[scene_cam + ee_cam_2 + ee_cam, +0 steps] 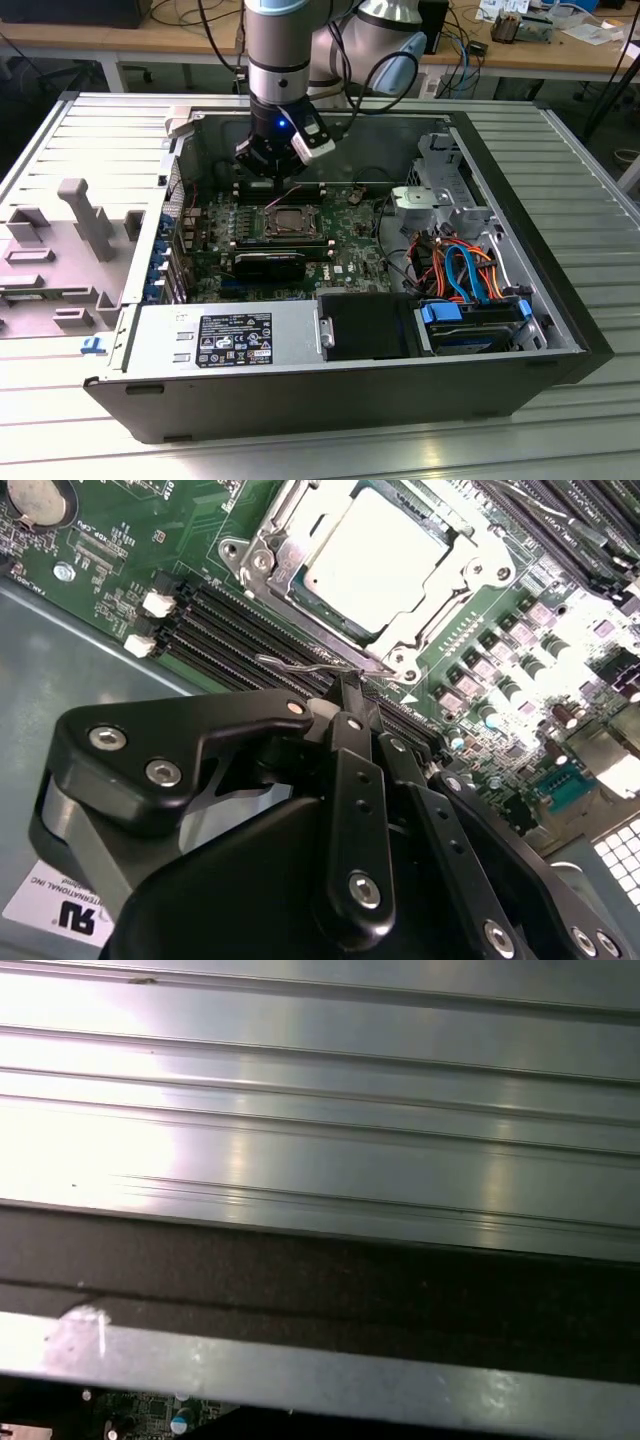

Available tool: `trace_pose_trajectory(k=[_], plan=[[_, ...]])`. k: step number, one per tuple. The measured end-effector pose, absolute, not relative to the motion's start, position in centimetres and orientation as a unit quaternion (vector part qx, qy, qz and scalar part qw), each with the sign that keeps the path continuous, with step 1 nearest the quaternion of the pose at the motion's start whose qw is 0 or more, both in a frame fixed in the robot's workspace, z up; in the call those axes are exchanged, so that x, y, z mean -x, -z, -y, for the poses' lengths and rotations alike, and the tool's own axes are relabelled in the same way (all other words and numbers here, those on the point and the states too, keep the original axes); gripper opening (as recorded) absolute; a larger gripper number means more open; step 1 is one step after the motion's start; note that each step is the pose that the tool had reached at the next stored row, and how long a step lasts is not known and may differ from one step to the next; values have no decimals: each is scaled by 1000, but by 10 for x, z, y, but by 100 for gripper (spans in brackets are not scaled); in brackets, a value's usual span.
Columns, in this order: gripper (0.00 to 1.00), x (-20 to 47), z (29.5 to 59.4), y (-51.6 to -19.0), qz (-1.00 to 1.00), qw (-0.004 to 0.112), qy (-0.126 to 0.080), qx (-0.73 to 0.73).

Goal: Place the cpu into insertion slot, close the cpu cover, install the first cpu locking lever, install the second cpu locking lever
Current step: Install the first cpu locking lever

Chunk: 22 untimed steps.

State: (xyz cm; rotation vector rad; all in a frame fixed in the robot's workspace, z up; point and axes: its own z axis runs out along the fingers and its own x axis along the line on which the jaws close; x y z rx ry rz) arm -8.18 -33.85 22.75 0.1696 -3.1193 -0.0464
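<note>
The cpu lies flat in the insertion slot on the green motherboard, its silver top showing through the window of the cpu cover, which lies down over it. A thin wire locking lever stands raised at an angle from the socket's corner nearest my gripper. The black fingers are shut together, and their tip touches that wire. In the exterior view my gripper hangs inside the open case, just behind the slot.
Long black memory slots lie beside the socket. The case holds a silver power supply at the front and a drive cage with blue and orange cables at the exterior view's right. A grey plastic part rests on the ribbed table.
</note>
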Motion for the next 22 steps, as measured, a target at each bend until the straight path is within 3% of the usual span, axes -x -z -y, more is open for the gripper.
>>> trace_pose_trajectory(k=[22], plan=[[11,68,335,-215,998,9,9,-56]])
